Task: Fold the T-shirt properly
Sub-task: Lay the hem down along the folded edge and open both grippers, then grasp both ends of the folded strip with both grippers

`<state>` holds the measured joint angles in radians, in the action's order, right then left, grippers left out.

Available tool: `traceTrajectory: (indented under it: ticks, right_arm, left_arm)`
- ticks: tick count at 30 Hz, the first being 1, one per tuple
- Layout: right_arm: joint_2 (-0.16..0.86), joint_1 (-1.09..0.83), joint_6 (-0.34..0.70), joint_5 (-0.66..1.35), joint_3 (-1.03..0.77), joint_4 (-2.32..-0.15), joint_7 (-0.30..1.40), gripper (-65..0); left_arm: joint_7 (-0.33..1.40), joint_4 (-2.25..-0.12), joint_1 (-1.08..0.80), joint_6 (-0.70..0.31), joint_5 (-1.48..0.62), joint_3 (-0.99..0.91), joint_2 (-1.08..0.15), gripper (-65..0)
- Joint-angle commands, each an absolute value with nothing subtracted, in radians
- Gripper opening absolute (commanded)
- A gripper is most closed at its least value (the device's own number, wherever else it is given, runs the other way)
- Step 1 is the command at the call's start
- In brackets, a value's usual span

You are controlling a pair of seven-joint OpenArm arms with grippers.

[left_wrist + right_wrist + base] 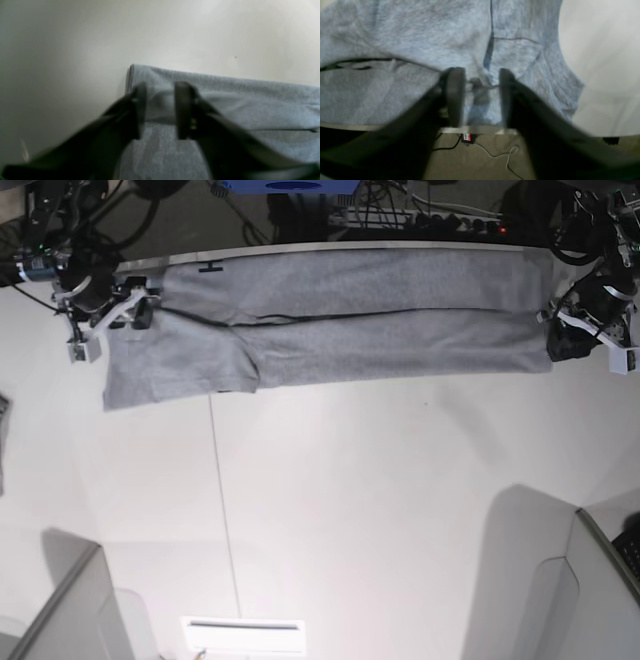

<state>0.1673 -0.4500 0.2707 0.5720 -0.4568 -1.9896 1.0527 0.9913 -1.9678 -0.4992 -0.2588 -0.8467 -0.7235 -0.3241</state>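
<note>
The heather-grey T-shirt (350, 310) lies folded into a long band along the table's far edge, with a sleeve part hanging lower at its left end. A small black mark shows near its top left. My right gripper (135, 315) stands at the left end. In the right wrist view it (481, 97) is open, its fingers (456, 95) astride rumpled cloth (407, 32) by the table edge. My left gripper (555, 330) is at the right end. Its jaws (160, 110) are open over the corner of the folded cloth (250, 100).
The white table (350, 510) stretches toward the viewer with a thin seam (225, 510). Grey panels stand at the near left (70, 610) and near right (600, 580). A power strip and cables (400, 215) lie behind the far edge. Cables (495, 155) trail on the floor.
</note>
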Motion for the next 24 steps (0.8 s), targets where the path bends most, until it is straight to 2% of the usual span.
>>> traceTrajectory:
  ticks: [1,4,7,9,10,11,13,16,24]
  right_arm:
    - [0.179,-0.449,0.274,0.584,-0.473,-2.003,1.035,-37.5]
    - [0.179,-0.443,0.274,0.585,-0.498,-2.003,1.033,-40.8]
    - [0.185,-0.429,0.277,0.585,-0.484,-2.003,0.96,-45.5]
    - [0.188,-0.427,0.277,0.584,-0.446,-1.982,0.883,-52.7]
    - [0.194,-0.421,0.277,0.582,-0.429,-1.963,0.854,-58.1]
    - [0.206,-0.407,0.277,0.582,-0.412,-1.937,0.835,-64.7]
    - [0.217,-0.383,0.277,0.582,-0.389,-1.873,0.825,-65.0]
    - [0.219,-0.344,0.277,0.572,-0.386,-1.788,0.819,-65.0]
    - [0.174,-0.274,0.277,0.331,-0.378,-1.733,0.819,-65.0]
  left_arm:
    - [0.972,-1.98,-0.503,-0.255,-0.86,-0.733,-0.34,-33.2]
    - [0.972,-1.98,-0.495,-0.255,-0.863,-0.734,-0.34,-23.5]
    - [0.969,-1.98,-0.473,-0.255,-0.866,-0.728,-0.332,-21.6]
    - [0.97,-1.977,-0.44,-0.254,-0.862,-0.725,-0.294,-26.7]
    - [0.97,-1.975,-0.426,-0.252,-0.86,-0.725,-0.272,-32.6]
    - [0.972,-1.969,-0.414,-0.252,-0.86,-0.725,-0.257,-41.0]
    - [0.972,-1.949,-0.398,-0.251,-0.86,-0.725,-0.236,-63.5]
    - [0.969,-1.928,-0.394,-0.251,-0.792,-0.725,-0.208,-65.0]
    - [0.964,-1.911,-0.375,-0.257,-0.472,-0.682,-0.099,-65.0]
